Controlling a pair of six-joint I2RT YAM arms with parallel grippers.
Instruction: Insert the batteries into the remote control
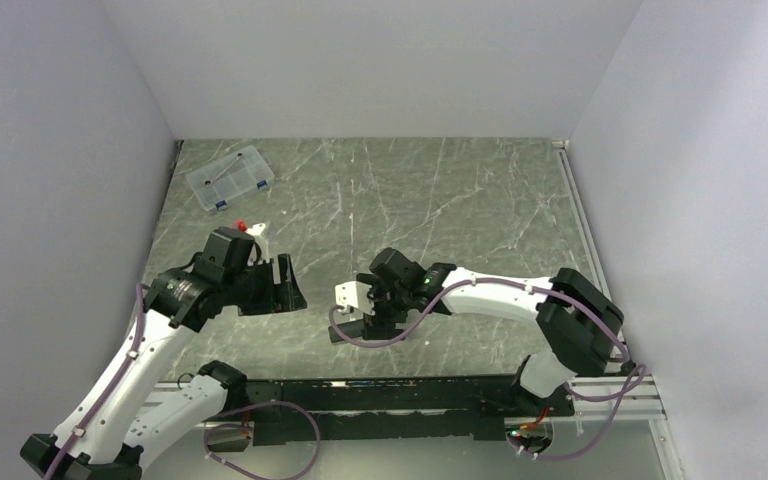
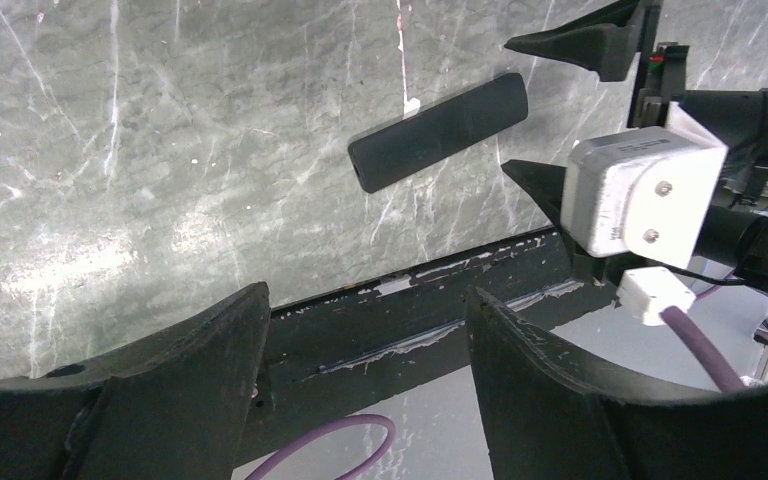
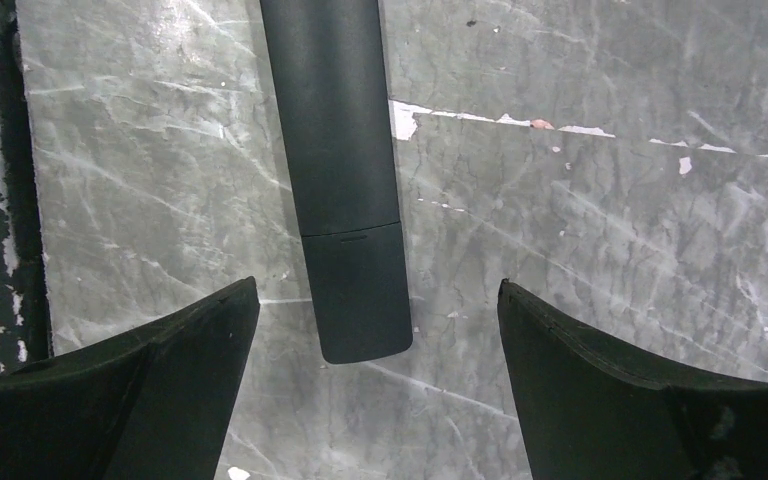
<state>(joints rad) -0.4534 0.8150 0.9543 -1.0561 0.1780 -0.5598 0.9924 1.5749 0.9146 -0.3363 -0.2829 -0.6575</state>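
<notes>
The remote control [image 3: 335,150] is a slim black bar lying flat on the grey marble table, with a seam across its near part. My right gripper [image 3: 378,290] hovers over the remote's near end, open wide, with a finger on each side and neither touching it. In the left wrist view the remote control [image 2: 438,130] lies slanted, one end between the right gripper's fingers [image 2: 580,40]. My left gripper [image 2: 365,320] is open and empty, well short of the remote. From above, the left gripper [image 1: 288,285] faces the right gripper [image 1: 352,318]. The batteries cannot be made out in any view.
A clear plastic compartment box [image 1: 230,178] sits at the back left. The small red and white piece just behind the left wrist is part of the left gripper's camera mount. The black mounting rail [image 1: 400,392] runs along the near edge. White walls close in the left, back and right.
</notes>
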